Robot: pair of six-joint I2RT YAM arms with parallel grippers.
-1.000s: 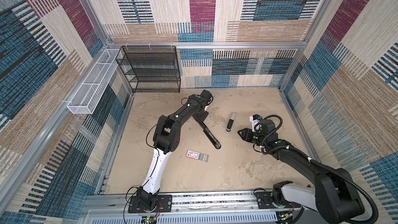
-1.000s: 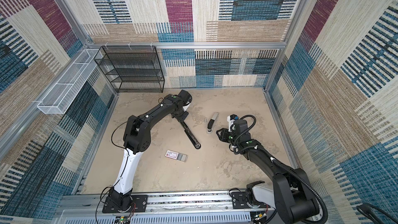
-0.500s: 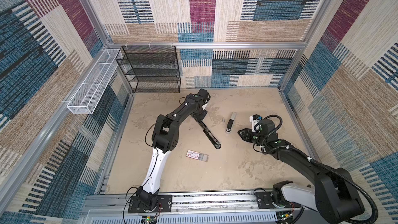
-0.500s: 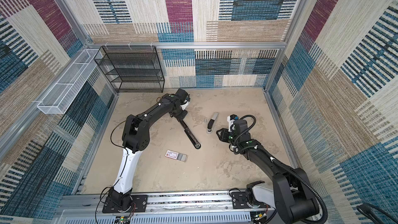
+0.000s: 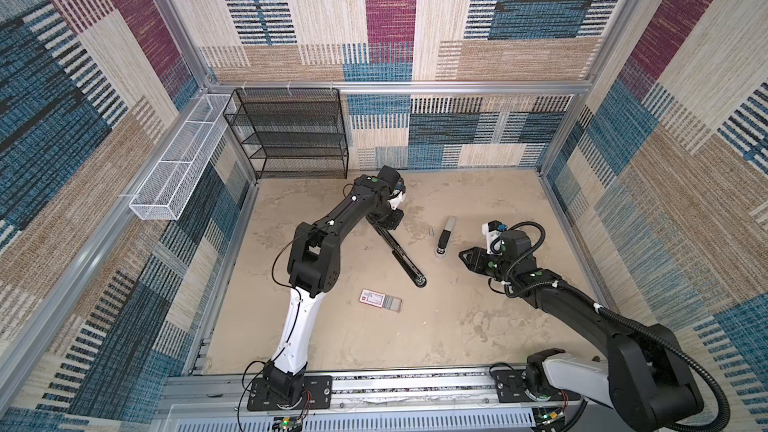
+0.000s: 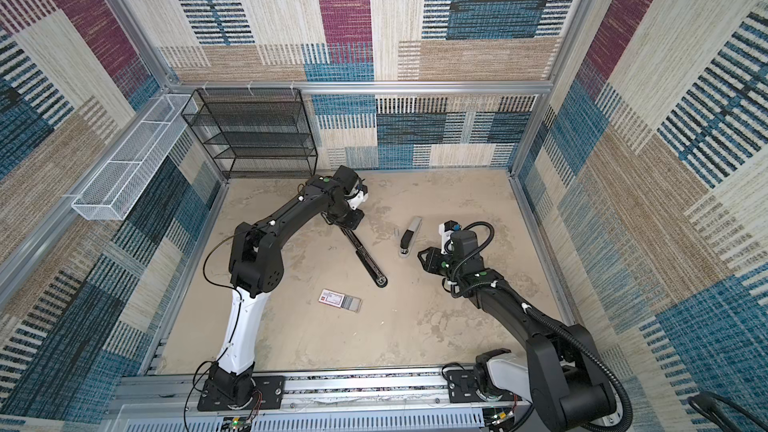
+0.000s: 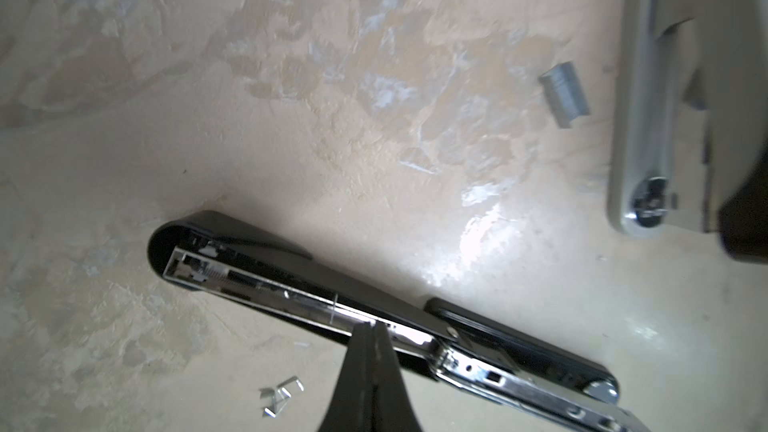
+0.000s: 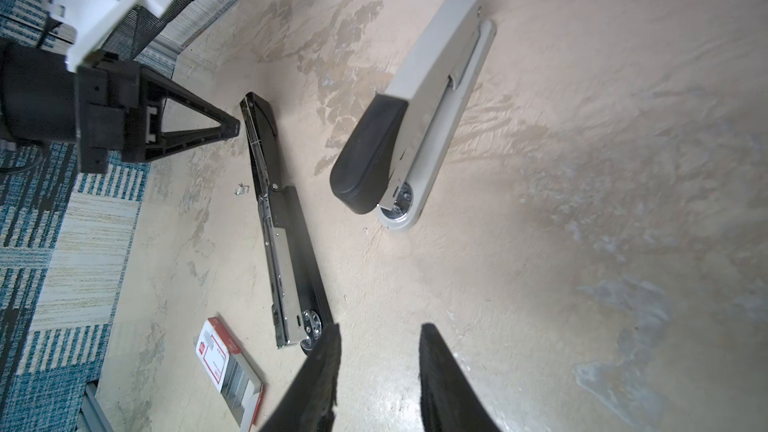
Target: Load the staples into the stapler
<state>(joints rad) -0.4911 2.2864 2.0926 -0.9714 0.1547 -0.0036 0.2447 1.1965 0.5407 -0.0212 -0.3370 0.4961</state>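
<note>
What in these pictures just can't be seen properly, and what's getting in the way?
- Top views: the black stapler's far end is hidden under the left arm's wrist.
- Left wrist view: the grey stapler is cut off by the frame's edge. Glare and the shut left jaws mask whether the black stapler's channel holds staples.
- Right wrist view: the staples box's print is too small to read.

Found glossy black plastic on the black stapler, with a bright polished metal rail along it. Noted a smooth matt grey casing on the grey stapler, plus a matt black grip pad and a shiny metal rivet. Recorded dull grey metal for the staples, held in a smooth white-and-red cardboard box. Found the tabletop beige, rough, worn in patches, glossy where lit. Noted coarse woven cloth on the walls.
</note>
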